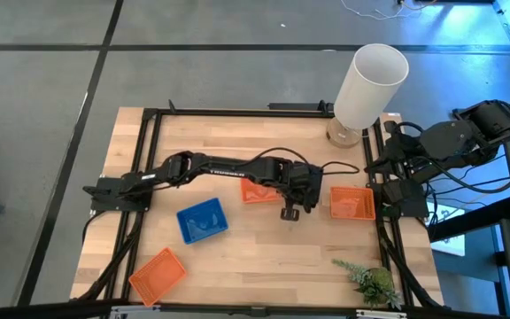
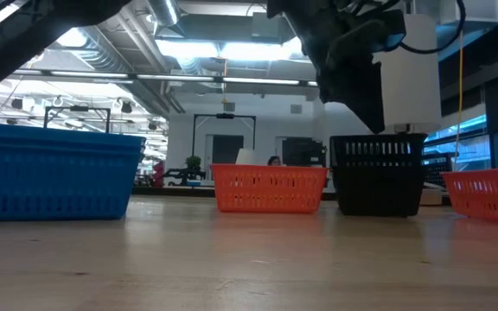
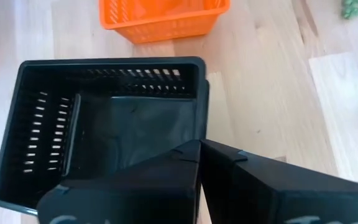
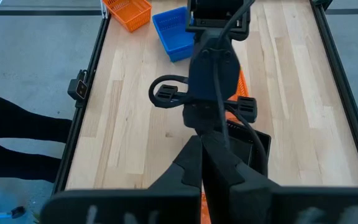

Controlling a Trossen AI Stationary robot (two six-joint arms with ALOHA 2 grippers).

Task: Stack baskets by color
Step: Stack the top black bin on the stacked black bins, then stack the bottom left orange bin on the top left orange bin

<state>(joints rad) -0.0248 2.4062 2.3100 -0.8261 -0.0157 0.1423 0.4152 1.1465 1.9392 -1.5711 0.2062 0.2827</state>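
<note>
- Left gripper (image 1: pixel 291 213) reaches out over mid-table on its dark arm; fingers (image 3: pixel 185 171) pressed together, tips pinching the near wall of a black perforated plastic basket (image 3: pixel 104 124).
- In the low view that black basket (image 2: pixel 377 174) stands upright on the wooden tabletop (image 2: pixel 249 259), the gripper coming down to its rim from above.
- Just beyond the black basket, on the side away from the gripper, an orange mesh-walled plastic basket (image 3: pixel 163 18); it sits close to the black one but apart from it.
- Another orange basket of the same kind (image 1: pixel 352 203) lies to the gripper's left, under the left arm.
- Blue perforated plastic basket (image 1: pixel 202 221) sits to the gripper's left and nearer the front edge, well apart from it.
- Third orange basket (image 1: pixel 158 273) lies further left, at the front left corner, turned at an angle.
- Right gripper (image 4: pixel 202 163) is parked at the right table edge, fingers closed on nothing, looking across at the left arm.
- Tall white cylinder (image 1: pixel 370 84) stands at the far right corner; small green plant sprig (image 1: pixel 370 281) near the front right corner.
</note>
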